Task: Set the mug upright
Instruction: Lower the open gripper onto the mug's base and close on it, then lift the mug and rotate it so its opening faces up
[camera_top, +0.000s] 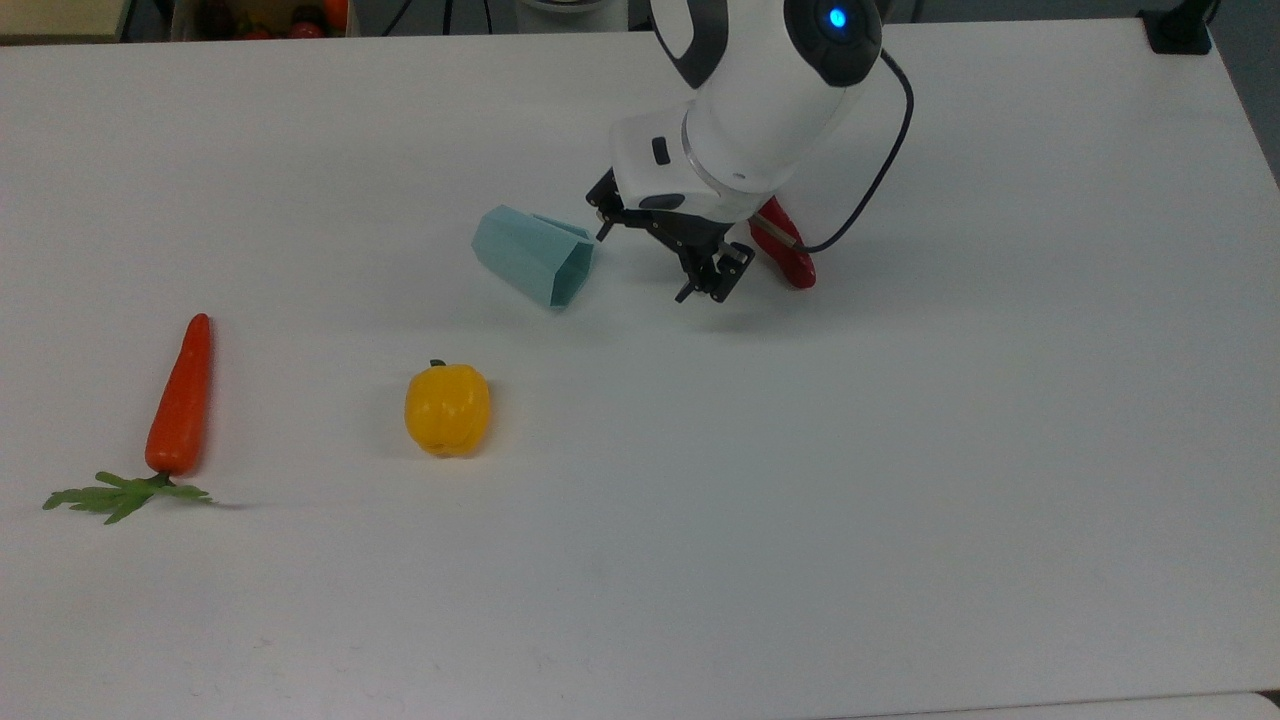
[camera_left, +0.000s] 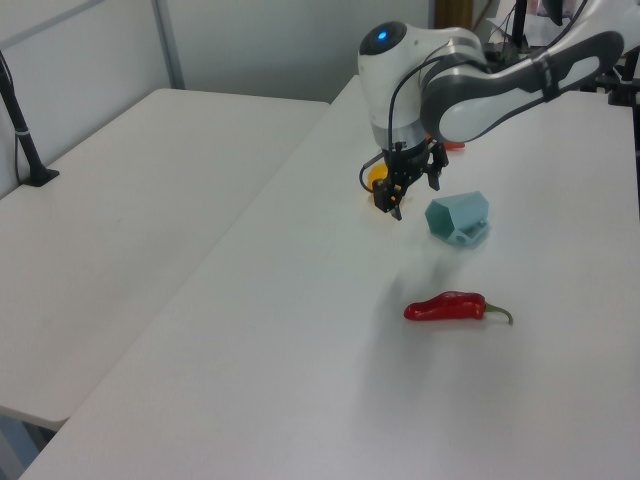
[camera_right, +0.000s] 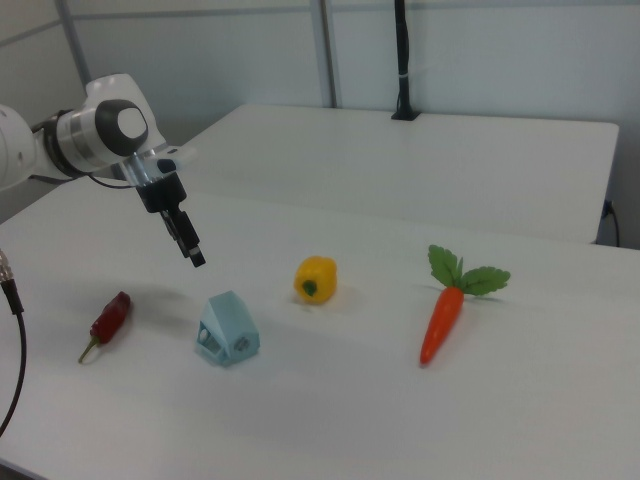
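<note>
The pale teal faceted mug (camera_top: 533, 255) lies on its side on the white table (camera_top: 900, 480), its open mouth facing the gripper (camera_top: 645, 262), which hangs just beside that mouth with its fingers spread and holding nothing. A red chili pepper (camera_top: 790, 256) lies on the far side of the gripper from the mug. A yellow bell pepper (camera_top: 447, 408) sits near the mug, and a carrot (camera_top: 180, 397) lies well apart from it. No writing is readable.

In the top view, the mug (camera_top: 534, 255) lies on its side mid-table (camera_top: 900, 500), the gripper (camera_top: 645, 262) just to its right, chilli (camera_top: 785, 250) beyond, pepper (camera_top: 447, 408) and carrot (camera_top: 179, 400) to the lower left.
</note>
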